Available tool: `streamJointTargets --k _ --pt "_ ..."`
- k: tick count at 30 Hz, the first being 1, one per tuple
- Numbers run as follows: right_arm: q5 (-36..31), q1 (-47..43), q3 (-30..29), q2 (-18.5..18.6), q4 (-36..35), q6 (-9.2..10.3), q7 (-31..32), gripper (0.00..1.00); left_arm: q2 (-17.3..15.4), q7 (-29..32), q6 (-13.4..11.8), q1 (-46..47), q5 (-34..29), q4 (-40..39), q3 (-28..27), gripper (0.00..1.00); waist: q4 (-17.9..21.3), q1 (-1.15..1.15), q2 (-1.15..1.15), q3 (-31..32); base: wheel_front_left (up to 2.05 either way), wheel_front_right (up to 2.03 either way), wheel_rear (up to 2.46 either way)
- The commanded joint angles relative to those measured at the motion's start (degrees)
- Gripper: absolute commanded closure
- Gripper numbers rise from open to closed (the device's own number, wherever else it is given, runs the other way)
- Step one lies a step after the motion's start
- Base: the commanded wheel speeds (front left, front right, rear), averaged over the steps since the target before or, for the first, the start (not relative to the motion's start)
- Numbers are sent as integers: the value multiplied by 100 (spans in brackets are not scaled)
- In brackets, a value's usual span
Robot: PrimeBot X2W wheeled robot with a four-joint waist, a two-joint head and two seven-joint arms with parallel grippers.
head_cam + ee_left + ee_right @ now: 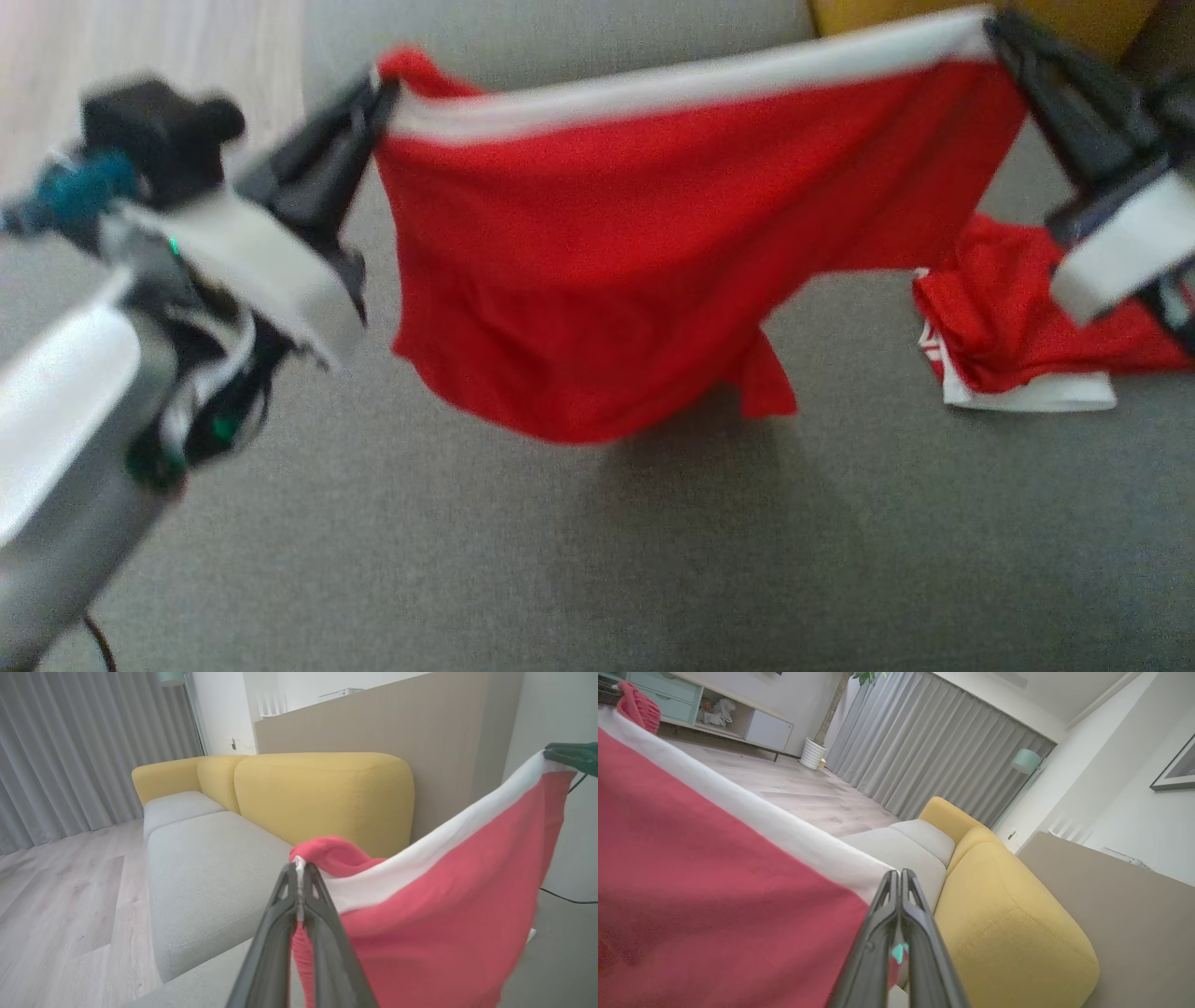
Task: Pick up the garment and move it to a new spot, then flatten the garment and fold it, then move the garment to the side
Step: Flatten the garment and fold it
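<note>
A red garment [653,271] with a white band along its top edge hangs stretched in the air above the grey sofa seat [560,560]. My left gripper [378,93] is shut on the band's left corner. My right gripper [994,28] is shut on the right corner. In the left wrist view the fingers [299,877] pinch the white hem of the garment [430,914], with the other gripper [567,756] at the far corner. In the right wrist view the gripper [899,877] clamps the garment [714,882] at its hem.
A second red and white garment [1018,327] lies crumpled on the seat at the right, under my right arm. The yellow sofa back [322,798] stands behind. Wooden floor [60,896] lies to the left of the sofa.
</note>
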State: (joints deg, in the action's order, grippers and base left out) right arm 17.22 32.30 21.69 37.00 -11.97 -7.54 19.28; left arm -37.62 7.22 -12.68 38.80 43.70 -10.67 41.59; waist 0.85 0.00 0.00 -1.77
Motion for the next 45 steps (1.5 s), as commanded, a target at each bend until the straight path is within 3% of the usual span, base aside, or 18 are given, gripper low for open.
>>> streamJointTargets --k 1,7,12,16,24,31,40,45 --pt "92 551 88 181 21 5 42 100 -139 22 57 673 -30 81 -419 100 21 0 0 -409 0 0 0" --pt "193 2647 832 109 1323 5 -307 100 382 -217 392 2221 -216 1530 -653 100 84 0 0 -1405 0 0 0" --pt "-212 4317 975 -414 2828 5 -1140 100 868 -860 554 3465 -472 2843 -847 100 48 0 0 -1985 0 0 0" --pt "-566 4893 865 -966 3826 5 -1826 100 1169 -1578 664 4008 -567 3699 -989 100 -39 0 0 -2223 0 0 0" --pt "-522 4460 1299 -1495 5200 5 -2539 100 1686 -2085 1267 3697 -685 4903 -574 100 -273 0 0 -2468 0 0 0" --pt "-300 3650 2235 -1572 6024 5 -2844 100 1913 -2179 1682 2653 -848 5553 -30 100 -443 0 0 -2290 0 0 0" --pt "452 2956 3653 -1056 6121 5 -2756 100 1920 -2213 1873 1495 -970 5741 412 100 -537 0 0 -1753 0 0 0" --pt "1064 2673 4622 -488 5738 5 -2490 100 1883 -2216 1932 916 -985 5696 648 100 -550 0 0 -1386 0 0 0"
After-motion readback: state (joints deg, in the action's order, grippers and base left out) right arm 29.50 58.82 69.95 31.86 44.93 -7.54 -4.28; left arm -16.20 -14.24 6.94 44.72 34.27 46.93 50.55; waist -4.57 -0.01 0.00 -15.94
